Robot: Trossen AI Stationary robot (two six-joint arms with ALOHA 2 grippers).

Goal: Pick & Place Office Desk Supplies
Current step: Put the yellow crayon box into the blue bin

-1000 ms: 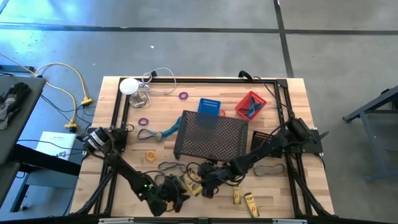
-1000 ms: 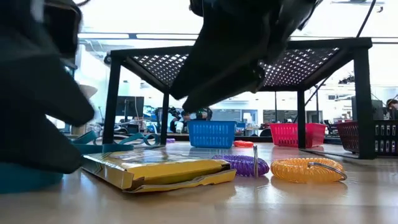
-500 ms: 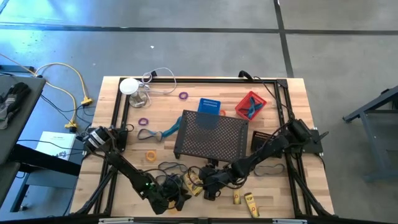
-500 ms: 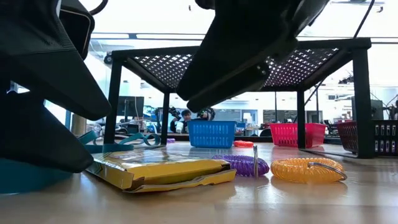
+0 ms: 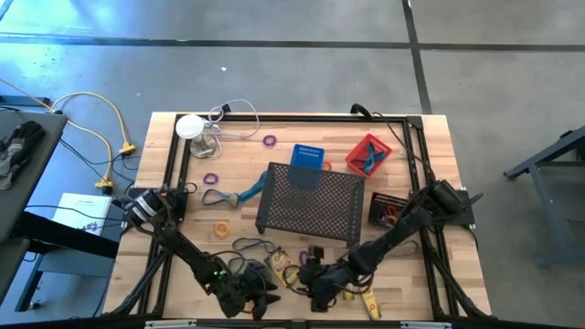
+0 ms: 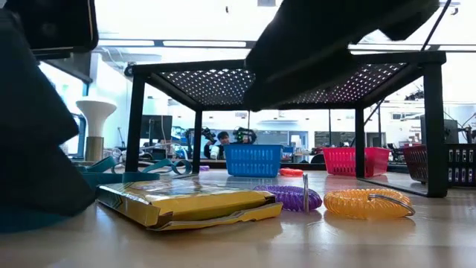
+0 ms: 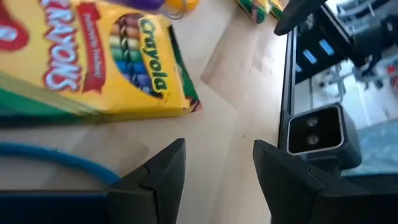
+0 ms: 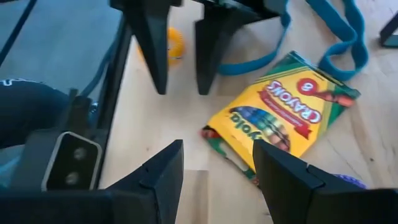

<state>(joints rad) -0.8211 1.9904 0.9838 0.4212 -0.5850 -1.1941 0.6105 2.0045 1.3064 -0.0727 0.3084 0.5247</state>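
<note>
A yellow crayon box (image 5: pixel 279 268) lies flat near the table's near edge and also shows in both wrist views (image 7: pixel 93 62) (image 8: pixel 280 109). My left gripper (image 7: pixel 217 168) (image 5: pixel 256 300) is open just near-left of it, over bare wood. My right gripper (image 8: pixel 217 168) (image 5: pixel 317 291) is open just near-right of the box. A purple coil ring (image 6: pixel 290 197) and an orange coil ring (image 6: pixel 364 202) lie beside the box. A blue band (image 8: pixel 329 25) lies behind it. Two small yellow packets (image 5: pixel 358 295) lie to the right.
A black mesh tray (image 5: pixel 311 196) stands on legs mid-table, with a blue basket (image 5: pixel 308 155) and a red basket (image 5: pixel 368 153) behind it and a dark basket (image 5: pixel 388 208) to its right. A white round-topped object (image 5: pixel 192 128) stands far left. A small camera block (image 7: pixel 314 130) sits at the near edge.
My right gripper has moved toward the table's near edge, away from the mesh tray, and now stands near-right of the crayon box. In the low view its dark bulk has drawn up and to the right. The crayon box and coil rings have stayed put.
</note>
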